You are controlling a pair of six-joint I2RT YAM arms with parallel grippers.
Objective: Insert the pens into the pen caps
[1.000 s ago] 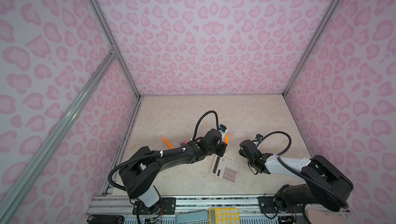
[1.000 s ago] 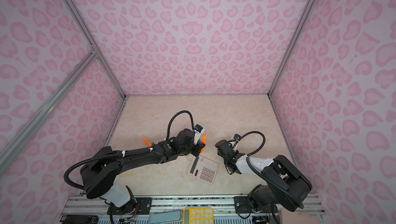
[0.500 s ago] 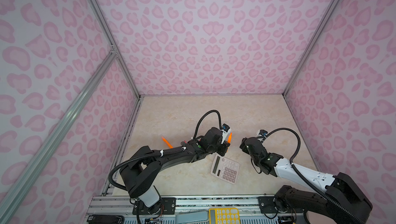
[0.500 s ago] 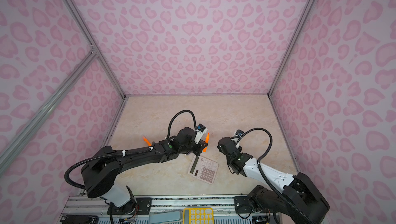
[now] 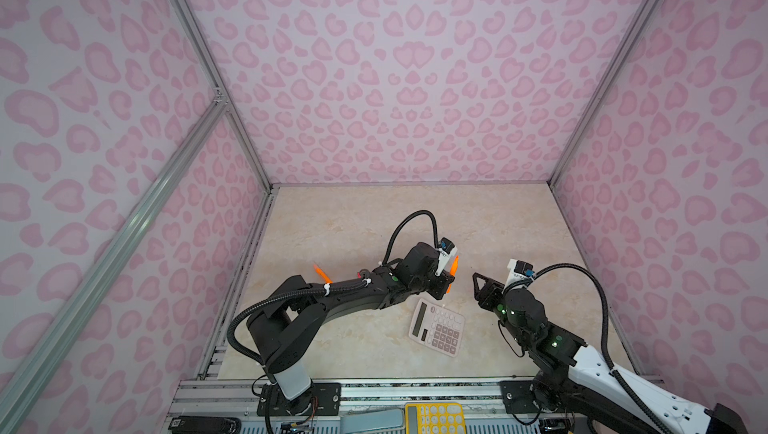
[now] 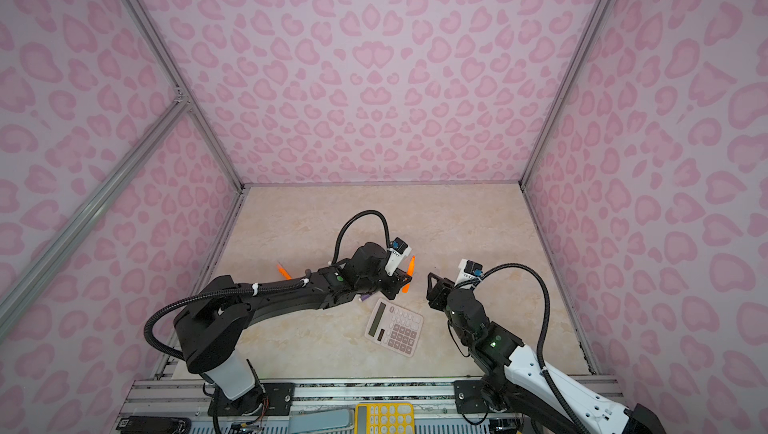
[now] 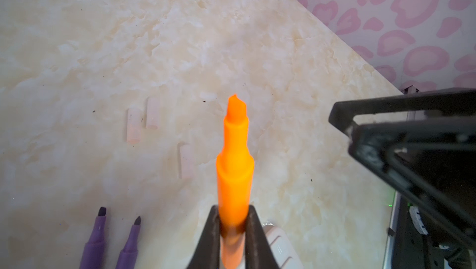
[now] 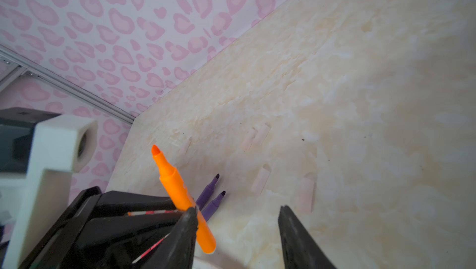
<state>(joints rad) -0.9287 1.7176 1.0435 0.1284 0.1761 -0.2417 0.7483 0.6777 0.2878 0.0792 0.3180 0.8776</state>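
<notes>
- Second orange pen (image 5: 321, 273): 1, lying flat on the worktop (image 5: 374, 220). It is well away from the left hand (image 7: 233, 207), back along that arm, and partly hidden by the arm.
- Purple pens (image 7: 95, 239): 2, flat and side by side, dark tips bare. They lie just beside the left hand, lower than the pen it holds, w/ tips pointing the same way as that pen's tip.
- Calculator (image 5: 436, 328): 1 pinkish, flat on the worktop, near both hands, on the base side of their tips.
- Yellow calculator (image 5: 434, 417): 1, off the worktop by the front rail, well behind both hands.
- Left hand: fingers together, clamped on the orange pen (image 7: 234, 164) at its lower barrel. The pen's butt end sticks out behind the grip. Its chisel tip is bare and points away from the hand, raised off the worktop.
- Orange cnt: 2 (1 held, 1 lying).
- Pen caps (image 8: 260, 182): clear, nearly colourless, flat on the worktop beyond both hands' tips.
- Cap cnt: 5 in the right wrist view, 2 just beside each other plus 3 singles, 1 very faint. 3 show in the left wrist view. Too faint to pick out in the top views.
- Right hand (image 8: 237, 208): fingers apart, nothing btwn them. It is near the held pen, w/ a gap btwn them in both top views.
</notes>
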